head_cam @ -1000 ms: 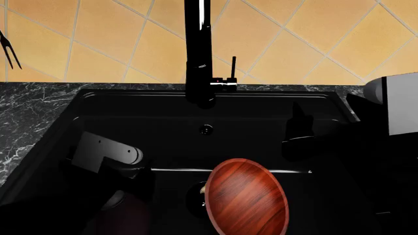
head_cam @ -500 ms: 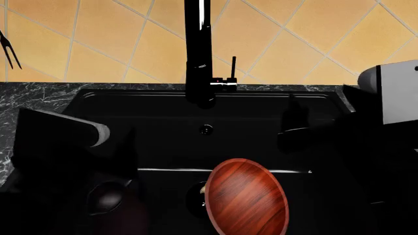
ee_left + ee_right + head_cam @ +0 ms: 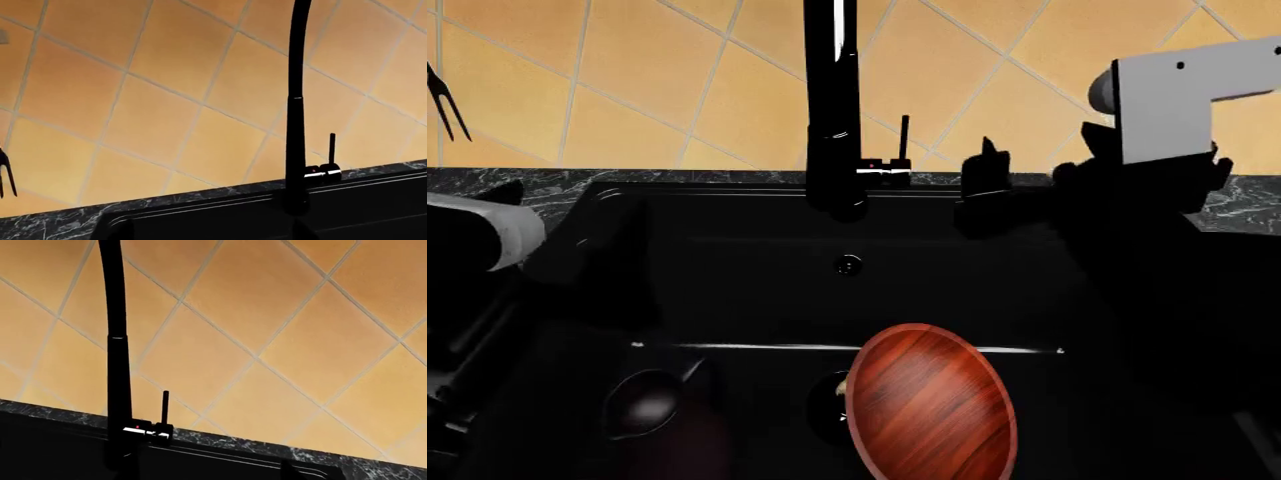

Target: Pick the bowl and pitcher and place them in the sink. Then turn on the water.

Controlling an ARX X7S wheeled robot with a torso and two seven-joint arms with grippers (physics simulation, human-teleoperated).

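- The bowl (image 3: 932, 403) lies in the sink (image 3: 747, 290), toward the near edge, just right of the middle, its reddish wood grain tilted up to my head camera.
- The pitcher (image 3: 647, 405) sits in the sink too, to the left of the bowl and apart from it; it is dark against the black basin and I make out only its rounded top.
- The drain (image 3: 849, 265) shows as a small ring on the far part of the basin, beyond the bowl.
- The faucet (image 3: 833, 100) rises at the back rim, its small lever (image 3: 904, 140) standing upright just to its right; I see no stream under the spout.
- My right claw (image 3: 988, 185) is raised near the back rim, just right of the lever; its black fingers merge with the arm, so I cannot tell whether they are parted.
- My left arm (image 3: 481, 235) is over the sink's left edge; its dark claw is in view.
- Orange tiles (image 3: 627, 80) back the marbled counter (image 3: 494, 195).
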